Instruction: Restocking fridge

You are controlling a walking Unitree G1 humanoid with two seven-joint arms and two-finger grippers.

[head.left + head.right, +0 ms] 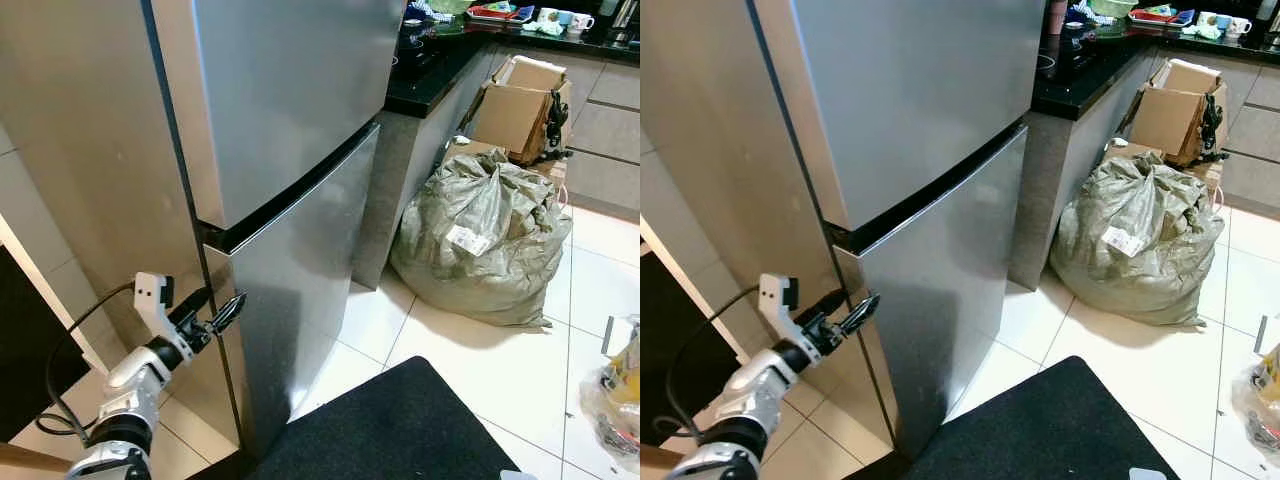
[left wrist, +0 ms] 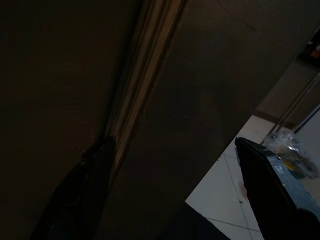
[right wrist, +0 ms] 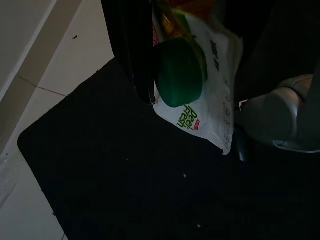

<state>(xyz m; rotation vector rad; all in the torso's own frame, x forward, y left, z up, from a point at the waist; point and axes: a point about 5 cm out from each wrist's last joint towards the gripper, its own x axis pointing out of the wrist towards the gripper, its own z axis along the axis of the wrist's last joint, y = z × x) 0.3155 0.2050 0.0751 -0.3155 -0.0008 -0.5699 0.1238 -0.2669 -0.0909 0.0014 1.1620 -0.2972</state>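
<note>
The steel fridge [image 1: 290, 110] stands shut, its upper door above the lower door [image 1: 300, 280]. My left gripper [image 1: 215, 305] is open at the lower door's left edge, one finger on each side of the seam between door and cabinet. The left wrist view shows that seam [image 2: 135, 100] running between the two fingertips [image 2: 100, 165]. In the right wrist view my right gripper [image 3: 172, 90] is shut on a white juice pack with a green cap [image 3: 177, 72], held low over the black mat [image 3: 125, 175]. One black finger [image 3: 132, 55] lies along the pack; the other is hidden.
A stuffed grey-green sack [image 1: 485, 235] and cardboard boxes [image 1: 520, 105] sit on the tiled floor right of the fridge. A black counter [image 1: 430, 70] adjoins the fridge. The dark mat [image 1: 400, 425] lies in front, and a plastic bag [image 1: 615, 400] sits at the far right.
</note>
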